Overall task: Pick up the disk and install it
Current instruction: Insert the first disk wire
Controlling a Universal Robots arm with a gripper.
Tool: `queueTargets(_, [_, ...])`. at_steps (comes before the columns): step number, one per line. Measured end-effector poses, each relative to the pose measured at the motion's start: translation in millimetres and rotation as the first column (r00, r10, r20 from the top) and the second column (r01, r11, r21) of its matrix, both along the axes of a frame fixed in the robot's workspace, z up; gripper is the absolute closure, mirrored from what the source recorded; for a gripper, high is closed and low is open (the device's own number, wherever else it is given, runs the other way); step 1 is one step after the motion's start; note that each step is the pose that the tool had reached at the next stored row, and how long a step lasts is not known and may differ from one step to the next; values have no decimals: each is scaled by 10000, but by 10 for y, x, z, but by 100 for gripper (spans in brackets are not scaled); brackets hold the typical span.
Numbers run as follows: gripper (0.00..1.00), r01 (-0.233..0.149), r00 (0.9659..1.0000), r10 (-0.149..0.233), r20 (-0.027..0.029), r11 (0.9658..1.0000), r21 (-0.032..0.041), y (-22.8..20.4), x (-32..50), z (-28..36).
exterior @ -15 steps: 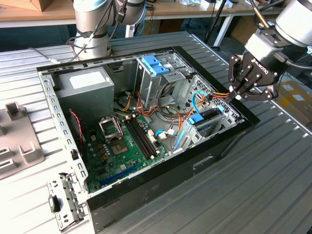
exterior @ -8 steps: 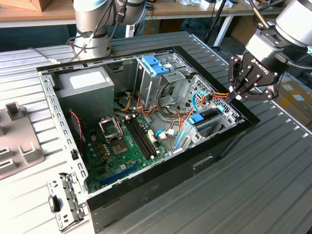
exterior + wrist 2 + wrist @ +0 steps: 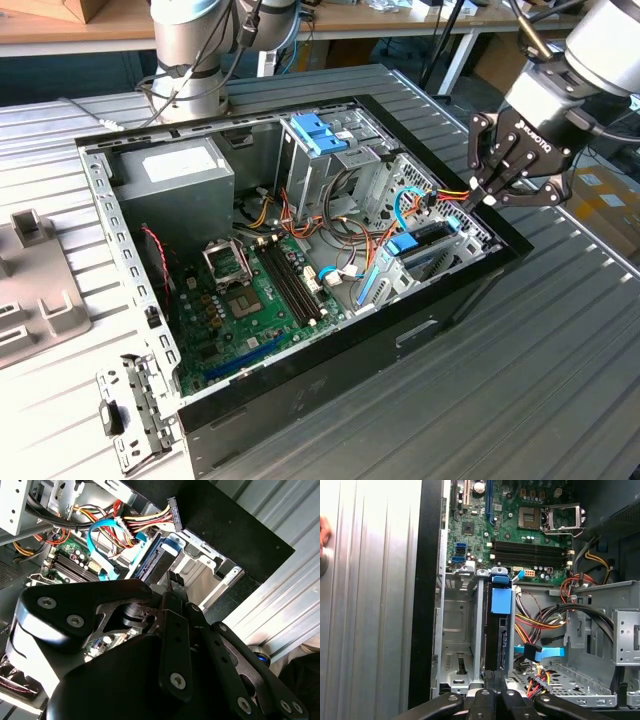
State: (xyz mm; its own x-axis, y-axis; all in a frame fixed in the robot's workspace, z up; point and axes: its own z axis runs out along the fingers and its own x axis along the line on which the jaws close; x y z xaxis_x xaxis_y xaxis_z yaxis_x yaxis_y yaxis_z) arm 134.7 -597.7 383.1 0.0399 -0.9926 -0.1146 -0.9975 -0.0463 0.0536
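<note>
The gripper (image 3: 495,692), fingers pressed together, is touching the disk's (image 3: 496,630) rear edge; the disk is sitting upright in the drive bay (image 3: 457,630), its lower part seemingly hidden.

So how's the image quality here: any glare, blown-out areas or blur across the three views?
First wrist view: the ribbed table washes out to near white beside the case, while the disk stays readable. Second wrist view: the gripper body is a dark, soft foreground mass. Exterior view: uneven lighting, strong glare on the table at the left.
</note>
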Motion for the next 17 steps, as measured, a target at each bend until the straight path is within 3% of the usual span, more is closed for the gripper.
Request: queueTargets(17, [89,-767,9971,767,0,9971,1,0,0,0])
